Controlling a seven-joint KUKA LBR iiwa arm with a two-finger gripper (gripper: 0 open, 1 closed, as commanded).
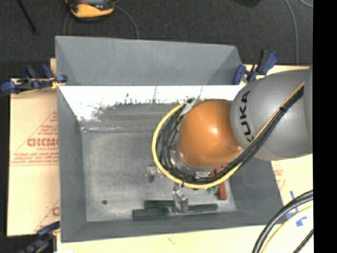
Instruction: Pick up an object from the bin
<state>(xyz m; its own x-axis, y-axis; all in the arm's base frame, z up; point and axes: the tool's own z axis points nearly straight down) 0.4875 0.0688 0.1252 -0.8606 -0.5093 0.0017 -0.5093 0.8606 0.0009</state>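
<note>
The robot arm's claw [180, 198] hangs low over a long dark green strip [152, 211] lying along the front wall of the grey bin [71, 157], its spread impossible to tell; this looks like the reaching step, with gripping and lifting next.

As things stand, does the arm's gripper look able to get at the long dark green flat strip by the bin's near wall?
Probably yes: the gripper hangs over the green strip, nothing lies on it, though the bin wall close by may crowd it.
</note>
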